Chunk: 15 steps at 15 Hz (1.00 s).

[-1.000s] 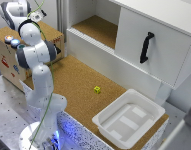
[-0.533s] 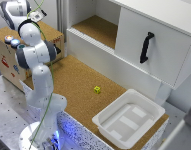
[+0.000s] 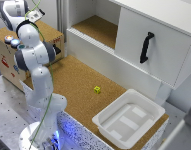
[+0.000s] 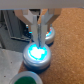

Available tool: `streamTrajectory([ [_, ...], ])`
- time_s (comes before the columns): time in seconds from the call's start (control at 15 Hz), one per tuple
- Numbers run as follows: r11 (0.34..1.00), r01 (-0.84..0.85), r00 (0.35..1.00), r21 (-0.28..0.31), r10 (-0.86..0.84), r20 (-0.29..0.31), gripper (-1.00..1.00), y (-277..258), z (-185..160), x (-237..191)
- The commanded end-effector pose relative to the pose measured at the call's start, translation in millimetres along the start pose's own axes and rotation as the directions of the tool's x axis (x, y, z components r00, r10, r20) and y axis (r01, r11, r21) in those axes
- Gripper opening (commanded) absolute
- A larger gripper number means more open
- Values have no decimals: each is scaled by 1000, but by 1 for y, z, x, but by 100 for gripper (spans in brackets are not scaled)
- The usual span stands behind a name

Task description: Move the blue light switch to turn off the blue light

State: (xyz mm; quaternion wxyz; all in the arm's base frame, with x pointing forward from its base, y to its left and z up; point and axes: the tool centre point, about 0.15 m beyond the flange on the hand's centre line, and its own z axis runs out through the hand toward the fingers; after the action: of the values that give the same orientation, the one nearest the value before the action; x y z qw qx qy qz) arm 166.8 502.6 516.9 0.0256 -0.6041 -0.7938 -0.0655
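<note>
The white cabinet (image 3: 145, 40) fills the far side of the scene, one compartment open to a cork-lined shelf, the other shut behind a sliding door with a black handle (image 3: 146, 47). In front of it runs the cork-covered tabletop (image 3: 80, 85). The white Franka arm (image 3: 37, 75) rises from its base at the exterior view's left and bends back over a wooden box (image 3: 10, 60) standing at the tabletop's edge. The box's side carries small red and dark stickers, too blurred to read. No other writing is legible anywhere.

Toward the exterior view's right, a white plastic tray (image 3: 129, 120) sits on the cork, near the corner. A small yellow-green cube (image 3: 97, 89) lies on open cork between the arm and the tray, well apart from both.

On top of the box, three small dome lamps show beside the arm's elbow; the blue light (image 3: 14, 42) is the glossy one, with a paler reddish dome (image 3: 8, 38) just beside it.

In the wrist view, the hand (image 4: 39, 31) hangs right over the blue light (image 4: 37, 51), which glows bright cyan inside its grey ring. The fingers (image 4: 31, 24) are pressed shut with nothing between them. Another lit dome (image 4: 48, 34) sits just behind them, and a green dome (image 4: 25, 80) shows at the frame's edge. The switch itself I cannot make out.
</note>
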Motion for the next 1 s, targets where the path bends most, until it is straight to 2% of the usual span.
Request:
streamTrajectory([
  [0.0,1000,23,999,-12,-23,-41,-100,-13,19,10],
  [0.33,1000,-24,999,3,24,-29,-100,14,38,26],
  [0.87,997,-29,999,64,28,22,-100,4,75,25],
  [0.93,998,-34,999,57,33,23,-100,7,81,29],
])
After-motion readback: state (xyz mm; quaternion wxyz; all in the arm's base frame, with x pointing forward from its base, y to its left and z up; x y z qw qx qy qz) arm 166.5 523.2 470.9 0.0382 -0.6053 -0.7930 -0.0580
